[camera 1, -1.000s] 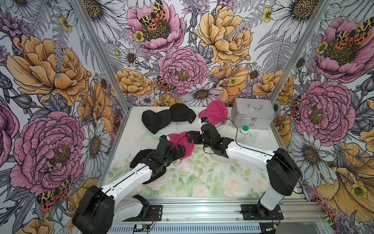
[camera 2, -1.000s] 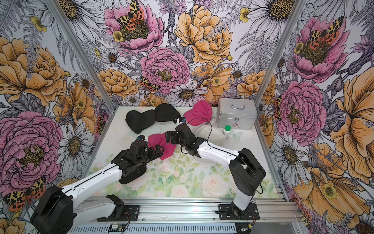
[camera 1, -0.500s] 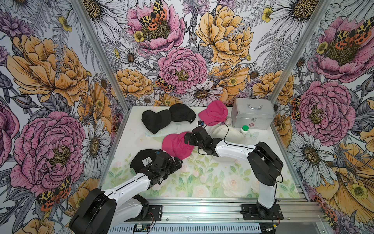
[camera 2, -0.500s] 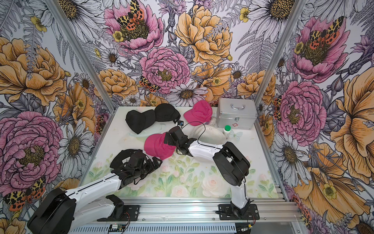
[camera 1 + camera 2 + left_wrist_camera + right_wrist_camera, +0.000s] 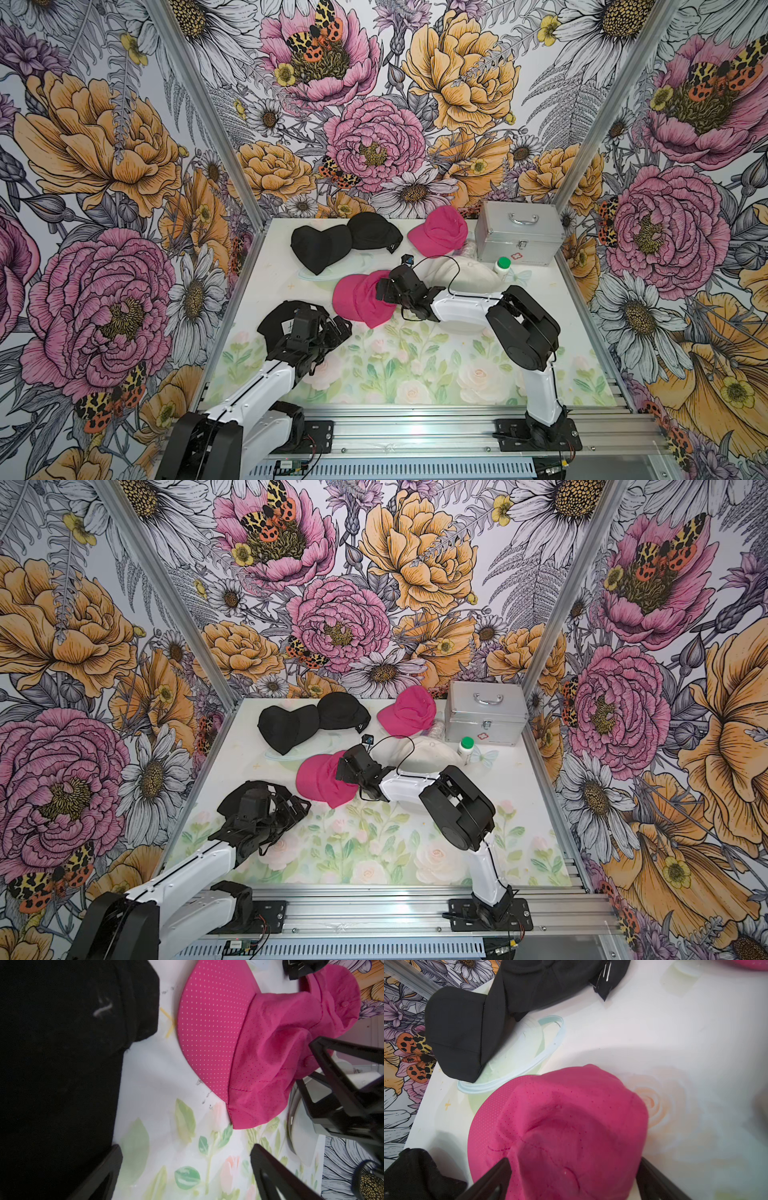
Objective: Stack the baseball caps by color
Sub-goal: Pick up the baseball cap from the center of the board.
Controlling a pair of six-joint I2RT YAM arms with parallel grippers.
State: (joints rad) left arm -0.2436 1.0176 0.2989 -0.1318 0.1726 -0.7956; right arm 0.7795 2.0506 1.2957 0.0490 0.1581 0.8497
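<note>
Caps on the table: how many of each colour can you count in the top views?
Black caps: 3, two at the back, one in front
Pink caps: 2, back and centre
Cream caps: 1 visible; any beneath it cannot be told
Total: 6

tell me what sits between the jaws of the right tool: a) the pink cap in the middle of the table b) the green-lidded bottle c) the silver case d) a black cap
a: in the right wrist view the right tool has its jaws standing open on either side of the crown of the pink cap, and nothing else lies between them.
</note>
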